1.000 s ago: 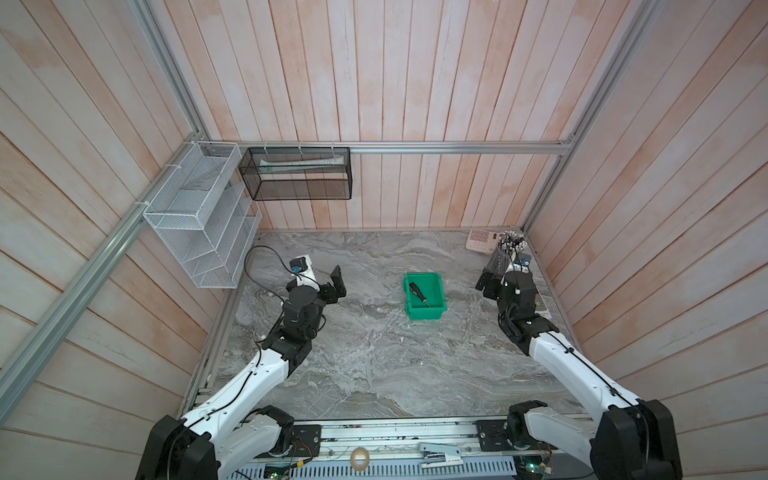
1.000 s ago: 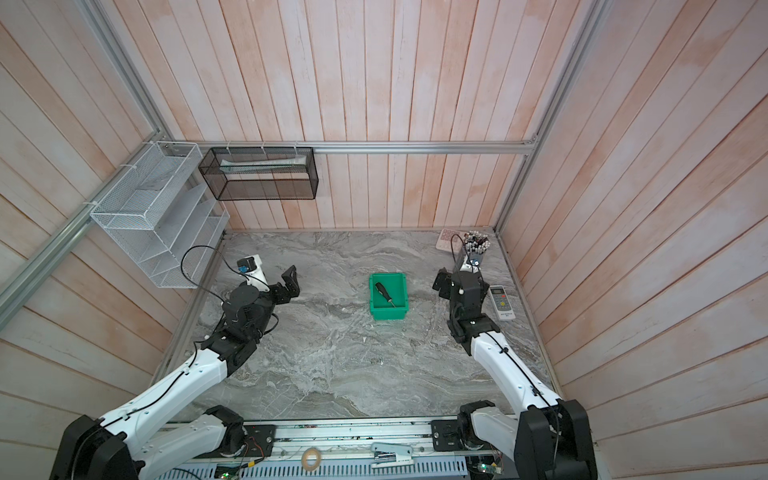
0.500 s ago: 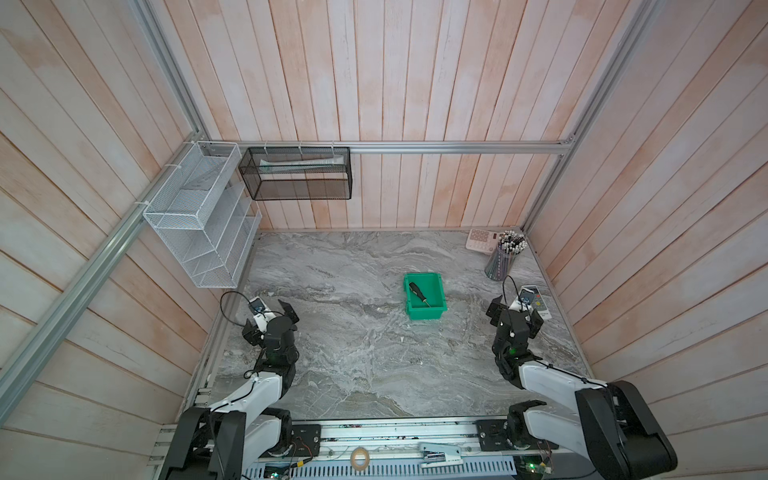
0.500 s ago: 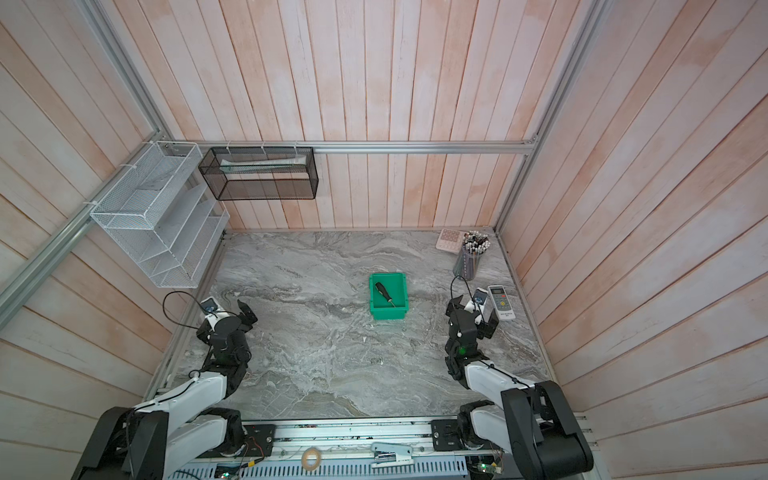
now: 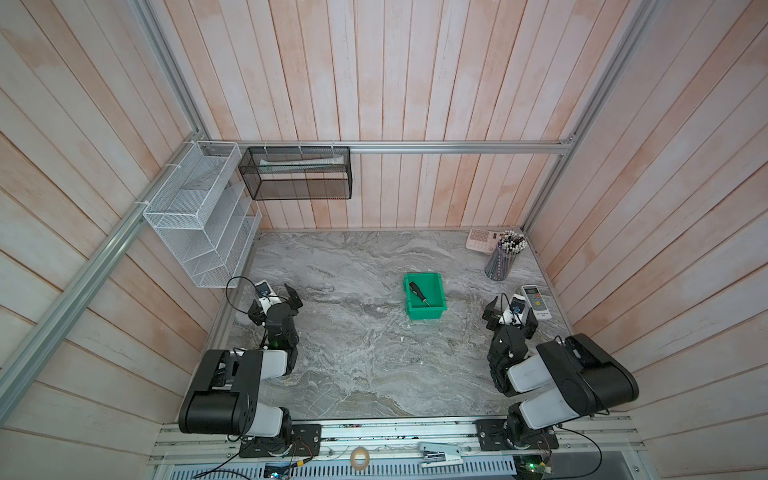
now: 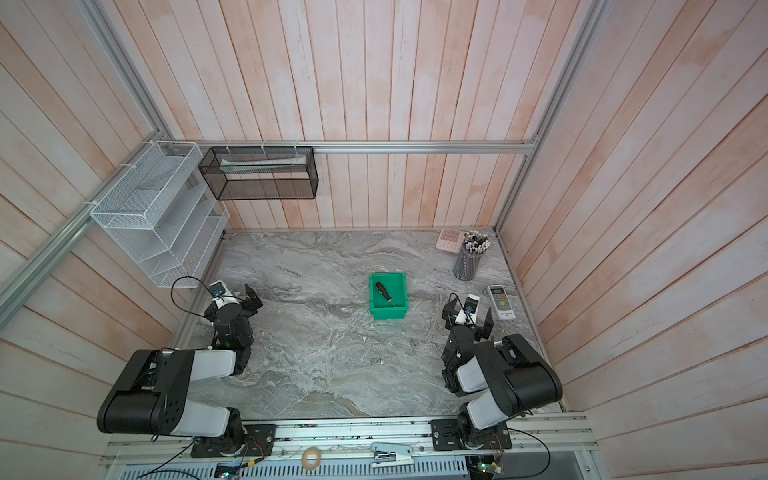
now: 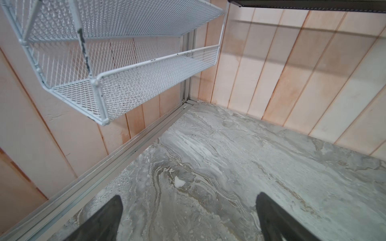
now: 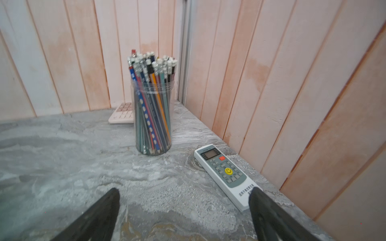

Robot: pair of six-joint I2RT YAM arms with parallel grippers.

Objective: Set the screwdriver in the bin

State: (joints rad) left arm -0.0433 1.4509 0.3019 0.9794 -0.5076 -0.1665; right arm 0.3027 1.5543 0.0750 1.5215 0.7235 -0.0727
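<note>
Left wrist view: your left gripper (image 7: 189,198) sits low over the bare table (image 7: 229,156), fingers spread wide, nothing between them. A white wire rack (image 7: 135,79) hangs on the wall above.

Right wrist view: your right gripper (image 8: 183,192) is equally wide and empty. One finger crosses in front of the near end of the remote (image 8: 225,175); contact cannot be told. The pencil cup (image 8: 153,116) stands beyond.

In both top views the screwdriver (image 5: 417,294) lies inside the bin (image 5: 428,313), diagonal on its floor, black handle toward the back wall. The bin sits mid-table, well apart from both grippers.

Judgement: placement looks done.

If you must re-seat it, expect a light, stiff tool with no give. The thin shaft probably rolls or pivots in a pinch. Take the black handle across its width. The bin looks light too, so a nudge may slide it.
</note>
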